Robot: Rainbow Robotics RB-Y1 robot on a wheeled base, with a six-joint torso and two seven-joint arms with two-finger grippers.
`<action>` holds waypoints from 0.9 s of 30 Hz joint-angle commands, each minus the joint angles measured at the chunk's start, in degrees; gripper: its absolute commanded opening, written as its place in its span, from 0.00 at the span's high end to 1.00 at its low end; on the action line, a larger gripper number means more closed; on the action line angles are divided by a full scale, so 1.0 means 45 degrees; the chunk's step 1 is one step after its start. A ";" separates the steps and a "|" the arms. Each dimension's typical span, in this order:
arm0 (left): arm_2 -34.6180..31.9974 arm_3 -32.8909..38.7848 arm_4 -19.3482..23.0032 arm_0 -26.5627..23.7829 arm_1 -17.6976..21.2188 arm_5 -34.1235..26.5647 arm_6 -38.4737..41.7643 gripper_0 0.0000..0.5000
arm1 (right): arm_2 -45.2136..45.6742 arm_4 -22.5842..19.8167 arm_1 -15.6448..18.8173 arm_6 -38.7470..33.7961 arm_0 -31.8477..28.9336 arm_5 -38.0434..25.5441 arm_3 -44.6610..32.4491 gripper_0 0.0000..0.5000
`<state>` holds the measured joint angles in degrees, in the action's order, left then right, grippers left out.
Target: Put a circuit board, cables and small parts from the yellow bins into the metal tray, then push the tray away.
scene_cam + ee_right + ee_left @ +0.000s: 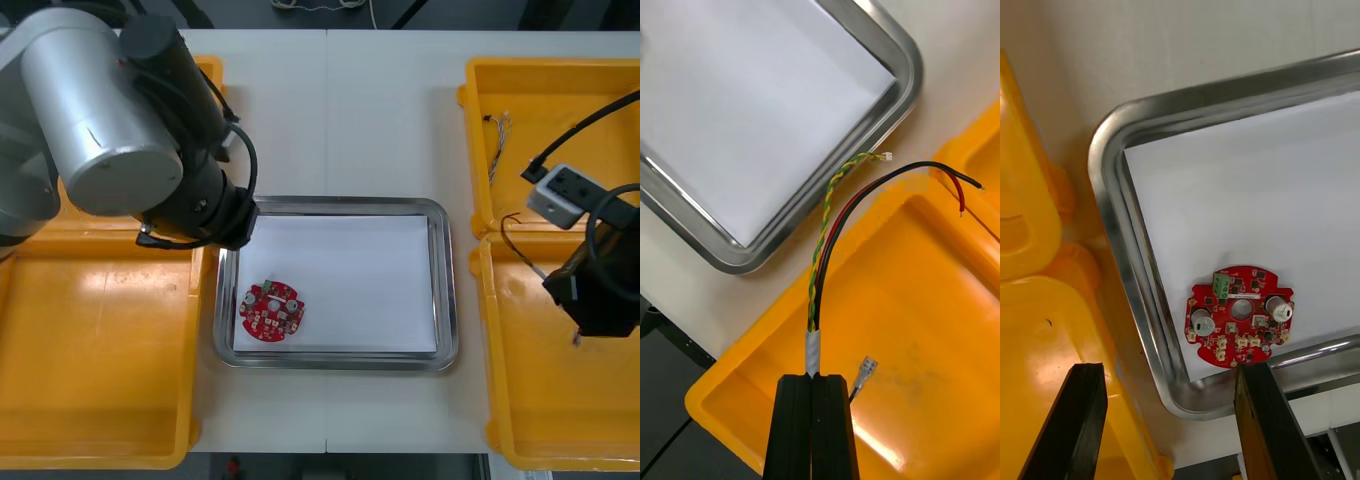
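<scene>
Right of the tray, the right gripper clamps cables. Over its left rim, the left gripper hangs released.

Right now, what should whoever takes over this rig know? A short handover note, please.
Left gripper: open, empty, at the left edge of the shiny metal tray.
Right gripper: shut on a cable bundle of twisted yellow-green and red-black wires, over the near right yellow bin.
Done: the round red circuit board lies in the tray's near-left corner, on its white inside.
Left: cable bundle into the tray, then small parts, then push the tray away.
</scene>
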<state>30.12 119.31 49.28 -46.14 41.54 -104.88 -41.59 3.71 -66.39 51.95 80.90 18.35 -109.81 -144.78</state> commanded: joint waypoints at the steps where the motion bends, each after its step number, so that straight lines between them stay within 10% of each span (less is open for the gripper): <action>1: -0.0834 -0.0419 0.0259 -0.0645 0.0769 -0.0112 -0.0172 0.00 | -0.1761 0.0086 0.0097 0.0694 0.1469 -0.0042 -0.0346 1.00; 27: -0.2904 -0.6728 -0.1030 -0.1251 0.1277 0.3228 -0.5426 0.00 | -0.7211 0.3641 -0.4141 0.3291 0.3910 -0.0042 0.1920 1.00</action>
<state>18.71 90.77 46.13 -48.91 45.40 -93.39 -62.20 -28.24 -50.77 35.38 89.07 34.05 -109.83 -137.57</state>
